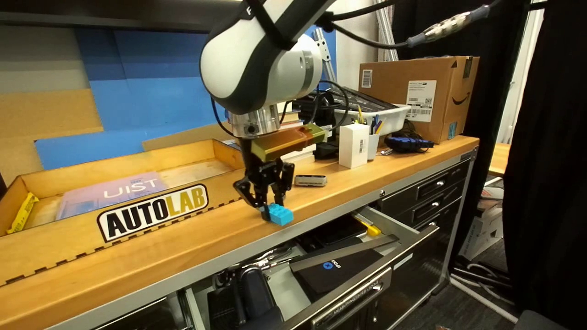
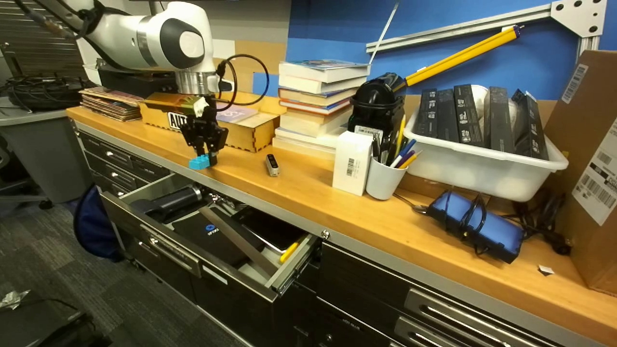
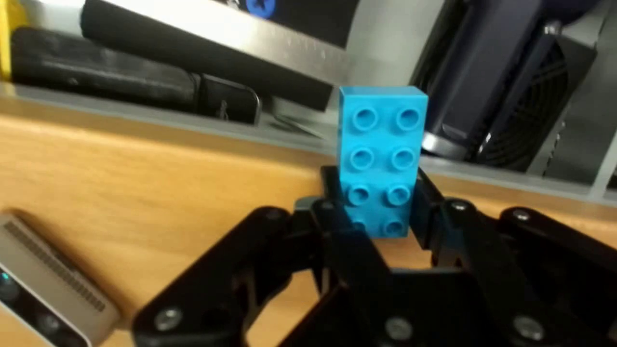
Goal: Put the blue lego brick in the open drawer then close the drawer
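Blk fingers clamping rect. blue plastic brick nr wood tabletop front edge; dk-grey metal drawer open below.

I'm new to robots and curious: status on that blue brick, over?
Fingers gripping blue brick. Brick not yet in open drawer. Possibly in the way: metal strip inside.

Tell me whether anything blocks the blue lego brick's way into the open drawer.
Nothing visible does: the fingers grip the blue lego brick near the front edge of the wooden benchtop, with the drawer open below.
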Controlling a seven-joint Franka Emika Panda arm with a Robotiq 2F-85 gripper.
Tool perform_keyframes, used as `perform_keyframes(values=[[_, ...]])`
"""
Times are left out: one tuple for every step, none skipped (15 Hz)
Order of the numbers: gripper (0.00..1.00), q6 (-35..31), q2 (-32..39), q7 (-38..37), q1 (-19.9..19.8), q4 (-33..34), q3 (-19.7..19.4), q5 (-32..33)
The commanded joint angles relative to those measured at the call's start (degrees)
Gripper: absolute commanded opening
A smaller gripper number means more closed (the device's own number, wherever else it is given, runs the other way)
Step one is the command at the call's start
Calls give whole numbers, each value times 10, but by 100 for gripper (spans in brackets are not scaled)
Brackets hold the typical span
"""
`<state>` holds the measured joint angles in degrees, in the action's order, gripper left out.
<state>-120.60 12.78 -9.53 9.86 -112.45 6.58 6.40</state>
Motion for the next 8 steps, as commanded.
perform_keyframes(values=[[14, 34, -90, 33, -11, -111, -3, 11], [14, 29, -93, 32, -16, -127, -5, 8], [14, 19, -90, 48, -20, -140, -5, 1], [14, -10, -83, 31, -22, -153, -7, 2], [14, -29, -76, 21, -23, -162, -8, 1], [14, -62, -64, -2, -25, -171, -11, 1], [14, -92, -55, -23, -27, -180, -15, -4], [15, -117, -49, -32, -30, -189, -18, -9]])
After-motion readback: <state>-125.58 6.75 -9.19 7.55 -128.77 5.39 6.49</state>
